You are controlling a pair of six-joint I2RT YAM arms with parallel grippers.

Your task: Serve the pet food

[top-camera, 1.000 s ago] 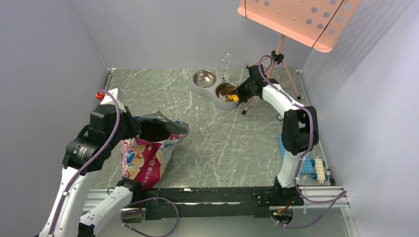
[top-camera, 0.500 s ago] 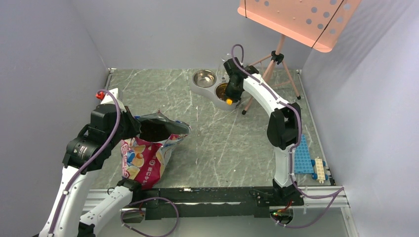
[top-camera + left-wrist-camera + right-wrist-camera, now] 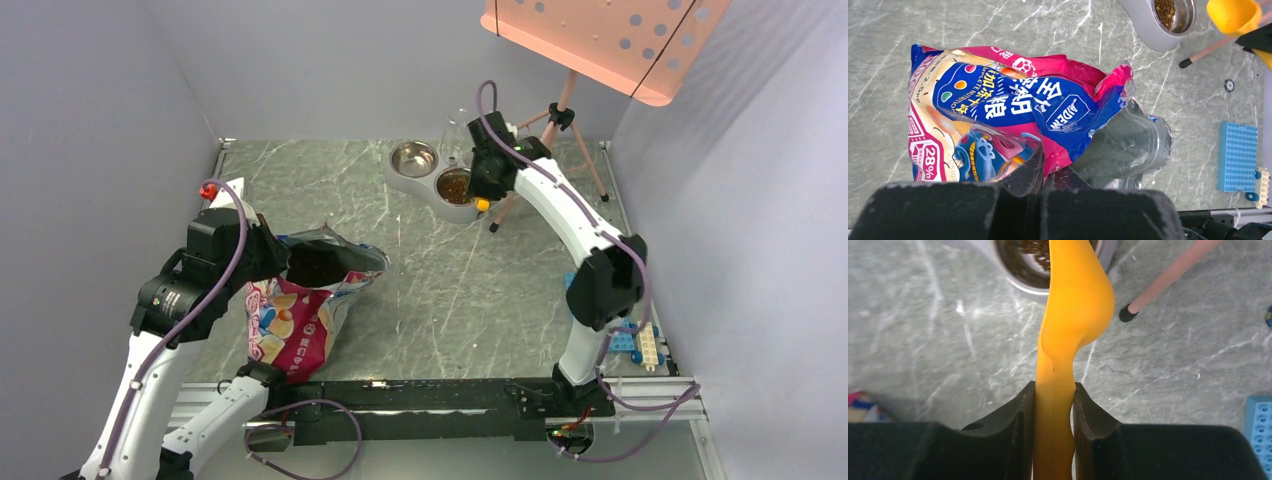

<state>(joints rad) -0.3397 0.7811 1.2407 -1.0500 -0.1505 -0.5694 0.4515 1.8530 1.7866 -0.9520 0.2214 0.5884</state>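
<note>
Brown pet food [image 3: 456, 186] lies in the right steel bowl of a grey double feeder [image 3: 428, 190]; the left wrist view catches it too [image 3: 1165, 9]. My right gripper [image 3: 1053, 390] is shut on the handle of a yellow scoop [image 3: 1075, 300], which is turned on edge at that bowl's near right rim [image 3: 482, 204]. My left gripper [image 3: 1050, 167] is shut on the rim of the pink-and-blue food bag [image 3: 998, 105] and holds its mouth open. Dark pet food shows inside the bag's mouth [image 3: 312, 264].
The feeder's left bowl [image 3: 413, 158] looks empty, with a clear bottle [image 3: 455, 128] behind it. A pink tripod [image 3: 560, 120] carrying an orange board stands just right of the feeder. A blue baseplate [image 3: 620, 335] and a white block [image 3: 648, 345] lie at the right edge.
My right arm swung the scoop across the right bowl and rolled it onto its side; the pet food now shows in the bowl. My left arm shifted only slightly, with the bag still in its grip.
</note>
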